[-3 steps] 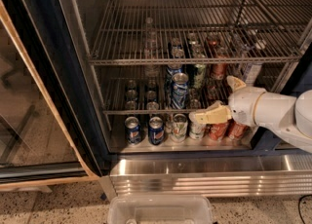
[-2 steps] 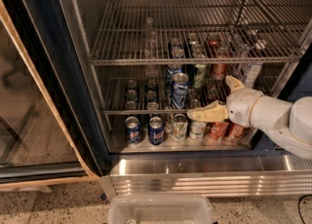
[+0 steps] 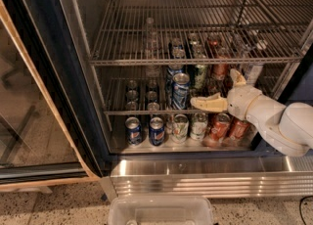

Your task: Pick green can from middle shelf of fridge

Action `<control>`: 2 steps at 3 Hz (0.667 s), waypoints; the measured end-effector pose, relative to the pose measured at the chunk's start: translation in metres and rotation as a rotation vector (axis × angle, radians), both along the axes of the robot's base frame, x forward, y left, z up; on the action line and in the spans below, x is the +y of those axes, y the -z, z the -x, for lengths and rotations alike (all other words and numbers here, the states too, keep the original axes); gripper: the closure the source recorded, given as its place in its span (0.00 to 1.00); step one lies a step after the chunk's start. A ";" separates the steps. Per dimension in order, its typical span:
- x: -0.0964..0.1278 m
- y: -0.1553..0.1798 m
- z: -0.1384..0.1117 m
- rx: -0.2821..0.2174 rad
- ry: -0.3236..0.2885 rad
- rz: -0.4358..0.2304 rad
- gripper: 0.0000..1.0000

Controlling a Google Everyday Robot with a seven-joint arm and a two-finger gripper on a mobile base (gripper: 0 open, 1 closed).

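Note:
The fridge (image 3: 63, 72) stands open with its dark frame on the left. The green can (image 3: 199, 75) stands on the middle shelf (image 3: 142, 112), a wire rack, just right of and behind a blue-and-silver can (image 3: 180, 91). My gripper (image 3: 220, 91) comes in from the right on a pale arm, at the height of this shelf's front rail. It is open and empty. One finger (image 3: 208, 103) points left below the green can, and the other (image 3: 237, 77) sticks up to the can's right. Neither touches the can.
Blue cans (image 3: 145, 130), pale white-and-green cans (image 3: 180, 127) and red cans (image 3: 218, 126) stand on the fridge floor. Bottles and cans stand under the upper rack (image 3: 146, 61). The glass door (image 3: 29, 101) hangs open on the left. A ribbed steel base (image 3: 210, 180) and a white bin (image 3: 161, 210) are below.
My gripper's lower finger has risen a little, from in front of the floor cans to the level of the middle shelf's rail. The cans have not moved.

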State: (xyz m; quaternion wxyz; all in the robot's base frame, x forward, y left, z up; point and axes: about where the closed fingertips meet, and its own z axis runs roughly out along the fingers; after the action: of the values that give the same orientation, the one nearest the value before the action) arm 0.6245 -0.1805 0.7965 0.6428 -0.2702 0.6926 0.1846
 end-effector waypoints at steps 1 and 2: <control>0.000 0.000 0.000 0.000 0.000 0.000 0.00; 0.001 0.002 -0.007 -0.015 0.015 -0.016 0.00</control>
State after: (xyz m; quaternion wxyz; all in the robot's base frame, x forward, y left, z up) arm 0.6314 -0.1800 0.7943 0.6515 -0.2611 0.6883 0.1833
